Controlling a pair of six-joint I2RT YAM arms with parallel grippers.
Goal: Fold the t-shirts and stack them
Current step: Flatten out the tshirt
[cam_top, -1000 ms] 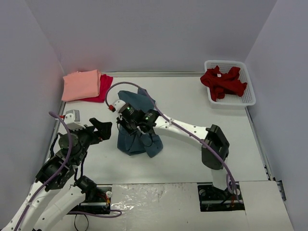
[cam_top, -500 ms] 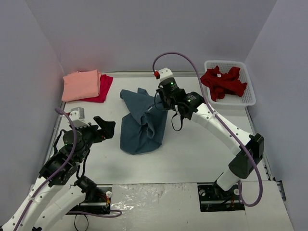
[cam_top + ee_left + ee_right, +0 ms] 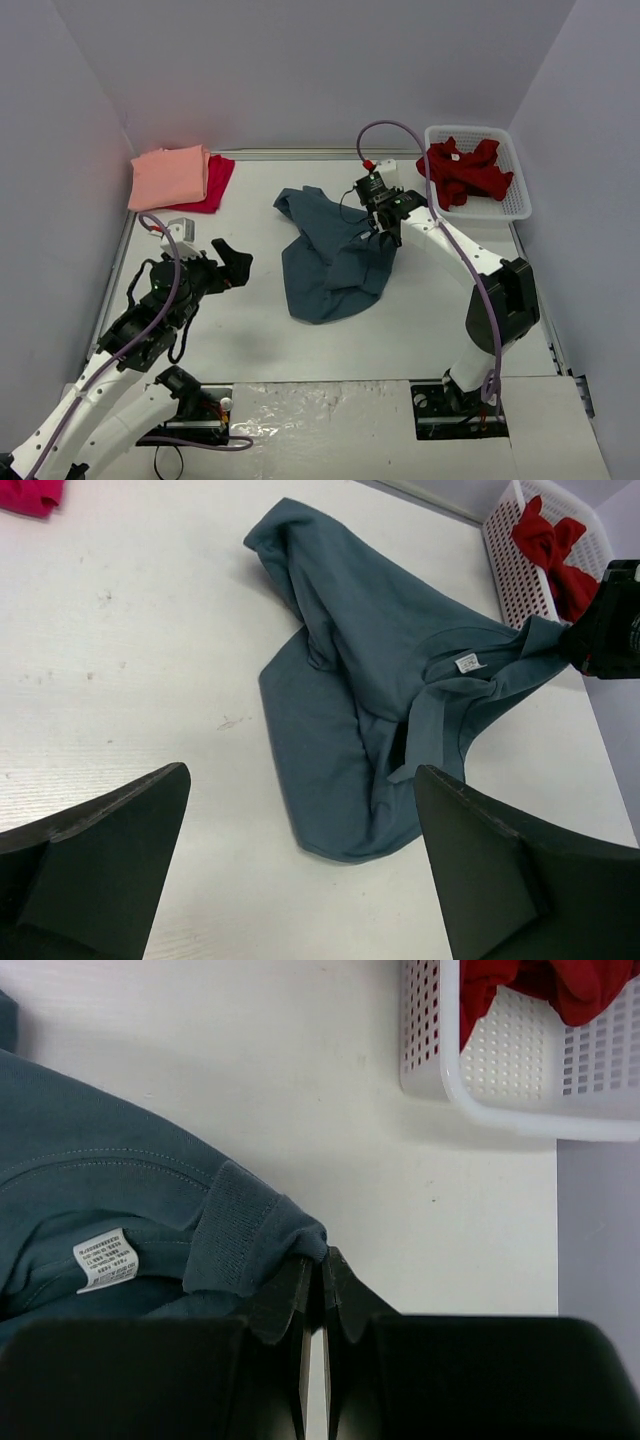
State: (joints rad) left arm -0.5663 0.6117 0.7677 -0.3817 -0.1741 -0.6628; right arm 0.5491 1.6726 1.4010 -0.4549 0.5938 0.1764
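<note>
Hanging wide open at the near left, the left claw (image 3: 233, 262) faces the slate-blue t-shirt (image 3: 330, 265) crumpled on the worktop (image 3: 430, 300), its bulk running from near-left hem (image 3: 312, 315) to far-right collar (image 3: 240, 1230), pinched tight by the right claw (image 3: 313, 1270), so that loose hem looks nearer the left arm.

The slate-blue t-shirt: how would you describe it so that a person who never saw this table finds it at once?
On the white table, look at the middle, between the folded salmon-pink t-shirt at the far left and the white basket at the far right. The slate-blue t-shirt lies there crumpled, its collar pinched by the right gripper. It is the only blue cloth here.
</note>
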